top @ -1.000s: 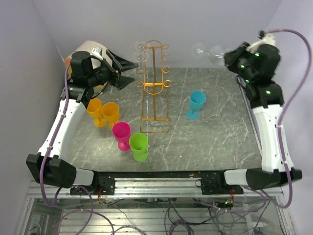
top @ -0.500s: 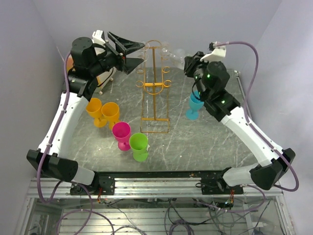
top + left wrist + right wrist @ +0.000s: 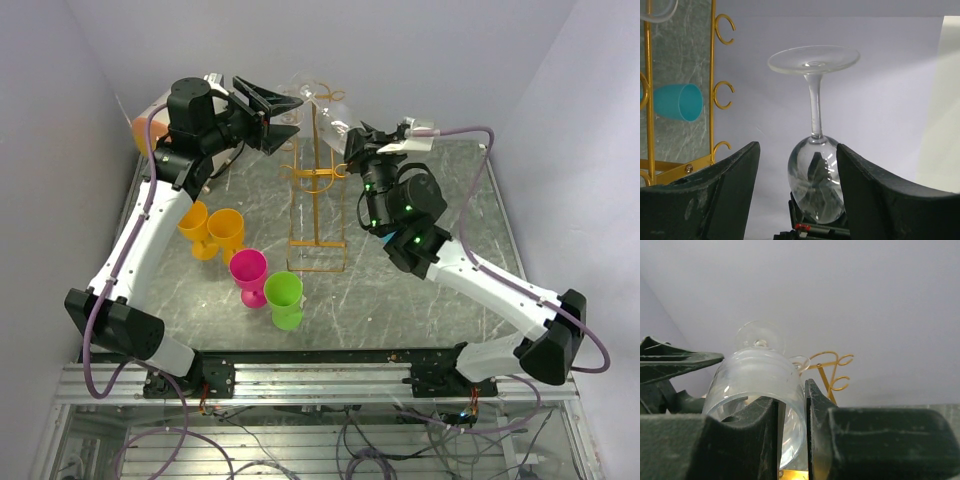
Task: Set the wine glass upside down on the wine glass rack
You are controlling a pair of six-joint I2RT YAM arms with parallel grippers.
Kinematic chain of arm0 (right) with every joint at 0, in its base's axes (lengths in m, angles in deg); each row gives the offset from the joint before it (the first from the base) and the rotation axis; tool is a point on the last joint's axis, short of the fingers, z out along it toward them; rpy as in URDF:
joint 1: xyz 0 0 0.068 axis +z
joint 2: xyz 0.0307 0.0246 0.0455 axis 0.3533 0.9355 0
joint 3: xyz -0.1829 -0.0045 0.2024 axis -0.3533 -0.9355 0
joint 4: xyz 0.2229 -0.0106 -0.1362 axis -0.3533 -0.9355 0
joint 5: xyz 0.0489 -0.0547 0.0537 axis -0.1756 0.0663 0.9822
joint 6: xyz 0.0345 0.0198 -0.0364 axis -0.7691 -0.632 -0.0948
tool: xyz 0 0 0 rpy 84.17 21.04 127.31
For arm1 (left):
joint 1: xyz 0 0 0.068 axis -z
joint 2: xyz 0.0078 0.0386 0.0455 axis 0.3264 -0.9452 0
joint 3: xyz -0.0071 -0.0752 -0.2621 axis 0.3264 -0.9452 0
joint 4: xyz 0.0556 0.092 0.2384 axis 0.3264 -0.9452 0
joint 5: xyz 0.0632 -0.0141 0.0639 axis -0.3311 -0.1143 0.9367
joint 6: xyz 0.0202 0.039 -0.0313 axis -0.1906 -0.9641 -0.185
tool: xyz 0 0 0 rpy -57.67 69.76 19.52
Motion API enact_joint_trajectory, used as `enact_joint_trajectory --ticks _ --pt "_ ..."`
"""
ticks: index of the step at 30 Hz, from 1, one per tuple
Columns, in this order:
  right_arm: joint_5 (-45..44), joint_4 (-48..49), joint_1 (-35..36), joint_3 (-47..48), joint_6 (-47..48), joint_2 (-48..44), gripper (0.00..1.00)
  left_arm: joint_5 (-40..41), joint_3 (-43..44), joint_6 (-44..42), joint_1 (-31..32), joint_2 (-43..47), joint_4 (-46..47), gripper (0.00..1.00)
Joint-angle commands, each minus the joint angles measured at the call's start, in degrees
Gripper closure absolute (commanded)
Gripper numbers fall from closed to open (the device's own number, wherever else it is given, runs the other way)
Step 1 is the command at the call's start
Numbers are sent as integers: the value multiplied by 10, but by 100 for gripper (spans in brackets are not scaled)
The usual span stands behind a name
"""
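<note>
- The right gripper (image 3: pixel 791 400) is pinching the wall of the wine glass (image 3: pixel 815 185) at the bowl's rim. Its jaws are narrow, with one finger inside the bowl and one outside.
- The left gripper (image 3: pixel 796 150) is standing with its jaws wide, the bowl still beyond its fingertips. A clear gap is showing on the 9 o'clock side, and I cannot tell if the 3 o'clock side is touching.
- In the left wrist view the glass's foot is pointing to 12 o'clock and its bowl to 6 o'clock. From overhead the stem is running toward 10 o'clock from the right gripper, and I cannot tell the true tilt.
- The glass is hanging in the air toward 12 o'clock of the table (image 3: pixel 380 300), just beside the rounded top of the wine glass rack (image 3: pixel 318 215). It is not seated on any hook, and I cannot tell whether it is touching the wire.
- The rack is standing upright mid-table. The left gripper is coming at its top from 9 o'clock and the right gripper from 3 o'clock.
- A pair of orange cups (image 3: pixel 210 230) is sitting at 9 o'clock of the rack base.
- A pink cup (image 3: pixel 248 272) and a green cup (image 3: pixel 284 298) are sitting at 7 o'clock of the base.
- A teal cup (image 3: pixel 675 102) is showing behind the rack wires in the left wrist view.
</note>
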Motion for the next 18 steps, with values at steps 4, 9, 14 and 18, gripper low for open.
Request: enact_joint_trajectory --ticks 4,9,14,18 --pt "-20 87 30 22 41 39 100 10 12 3 6 -6 10 30" --pt "-21 92 44 28 43 52 100 21 32 -12 6 -12 7 32" --pt "-28 112 59 25 52 59 100 30 38 -17 6 -17 5 35" --pt "-47 150 81 20 90 68 100 41 38 -31 6 -17 -5 37"
